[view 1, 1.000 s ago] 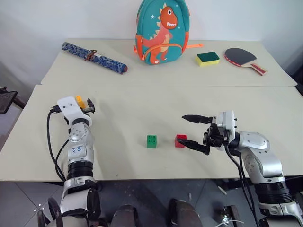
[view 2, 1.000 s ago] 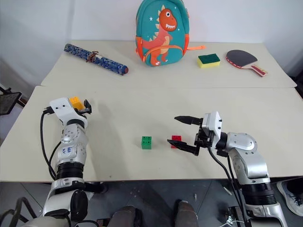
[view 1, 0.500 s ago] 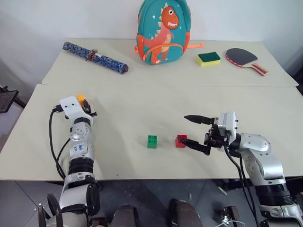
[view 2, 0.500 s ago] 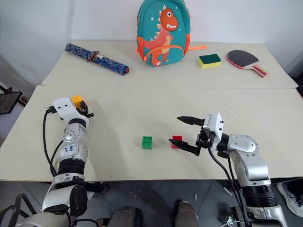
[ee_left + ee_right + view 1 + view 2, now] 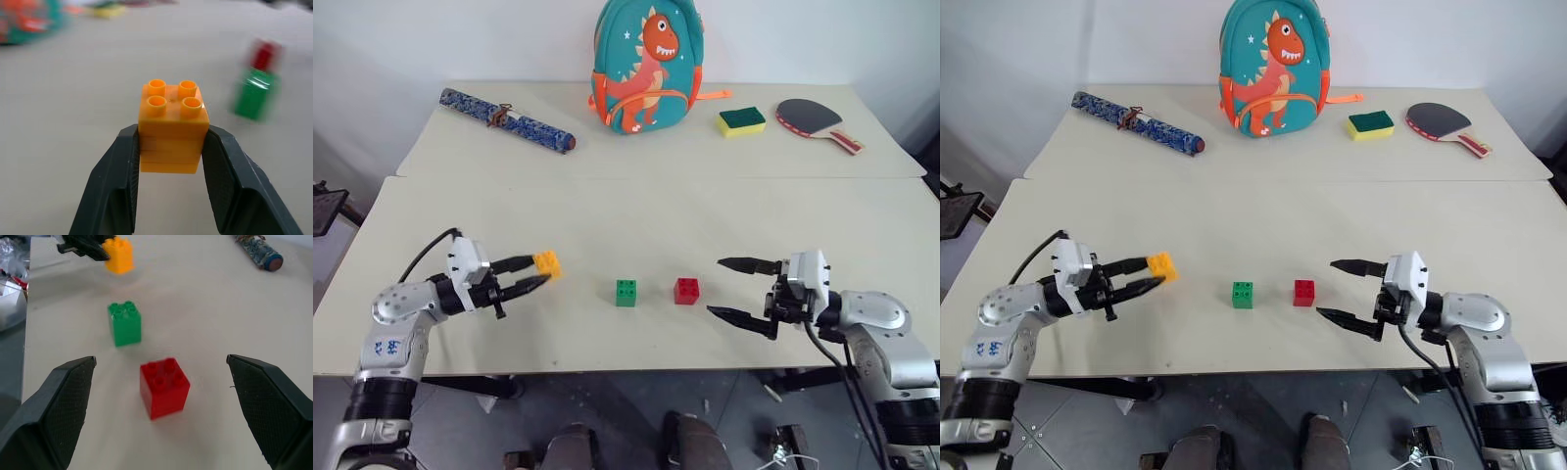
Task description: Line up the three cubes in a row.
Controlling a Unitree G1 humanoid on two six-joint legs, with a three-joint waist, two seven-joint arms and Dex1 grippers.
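Note:
My left gripper is shut on the orange-yellow cube, studs up, just above the near table, left of the green cube. The left wrist view shows this cube pinched between both black fingers. The red cube stands on the table right of the green one, a small gap between them. My right gripper is open, level and pointing left, a short way right of the red cube and holding nothing. The right wrist view shows the red cube, green cube and orange-yellow cube receding roughly in line.
On the far table stand a dinosaur backpack, a yellow-and-green sponge, a table-tennis paddle and a rolled blue patterned bundle. A seam separates the two tables. The cubes lie near the front edge of the near table.
The left gripper shut on the orange-yellow cube at the table's left and swung it in toward the green cube, its wrist turning rightward. The right gripper drew back right from the red cube.

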